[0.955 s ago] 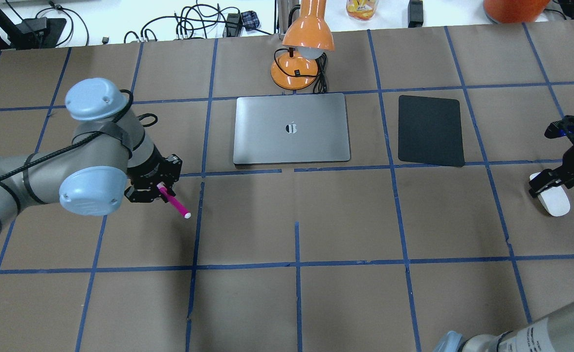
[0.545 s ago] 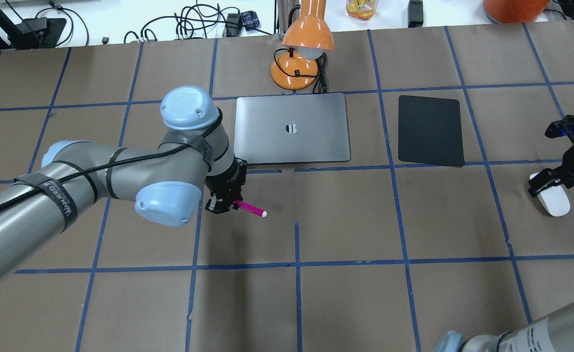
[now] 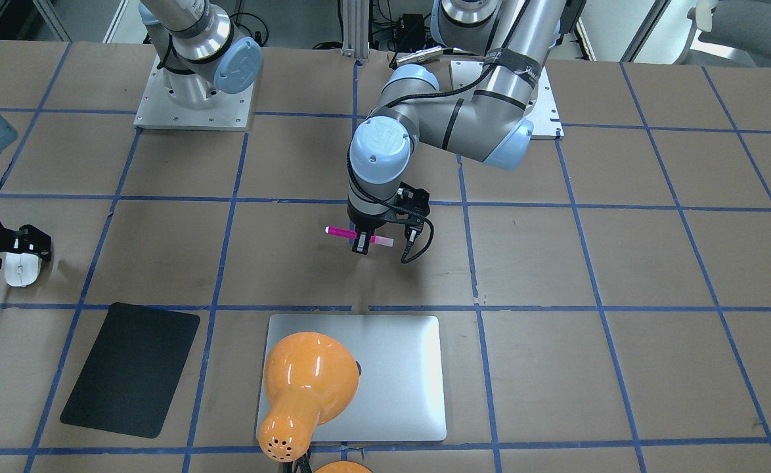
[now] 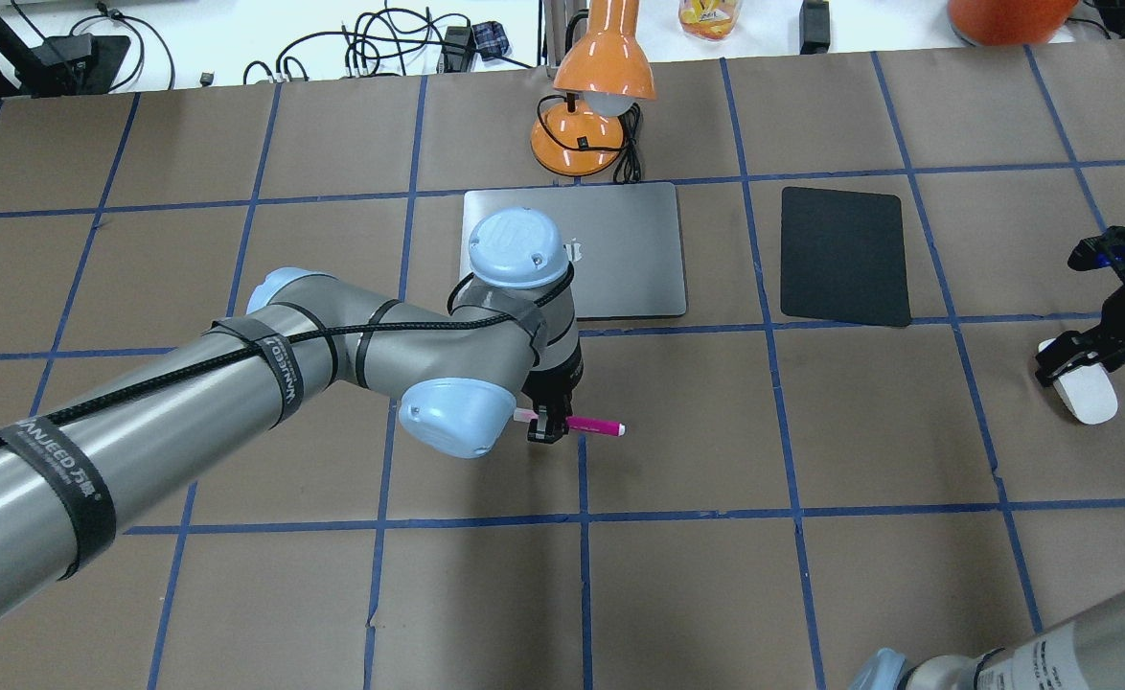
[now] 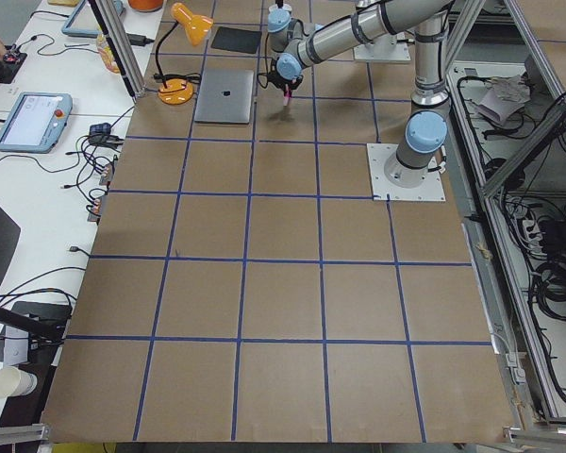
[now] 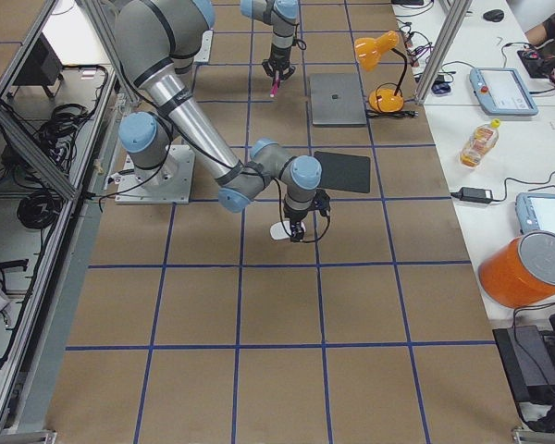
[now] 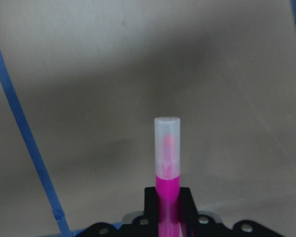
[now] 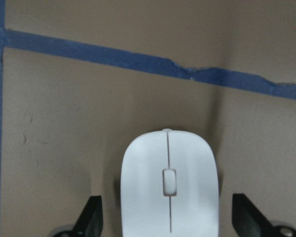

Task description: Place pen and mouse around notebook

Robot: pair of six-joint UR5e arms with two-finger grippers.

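Observation:
The magenta pen (image 4: 593, 425) with its pale cap lies level, and my left gripper (image 4: 543, 428) is shut on its middle. It hangs just above the brown paper, on my side of the silver notebook (image 4: 620, 259), whose near left corner my left arm covers. The front view shows the pen (image 3: 341, 231) and the notebook (image 3: 398, 368) apart. The left wrist view shows the pen (image 7: 166, 163) sticking out ahead. At the far right, my right gripper (image 4: 1083, 369) is open astride the white mouse (image 4: 1088, 398). In the right wrist view the mouse (image 8: 168, 182) has a gap to each finger.
An orange desk lamp (image 4: 589, 105) stands behind the notebook, its head (image 3: 307, 378) beyond the notebook's far edge. A black mat (image 4: 843, 254) lies to the right of the notebook, between it and the mouse. Cables and a bottle lie beyond the table's far edge.
My left arm has swung right with the pen, from left of the notebook to in front of it, and the pen has turned level. The right arm has not moved.

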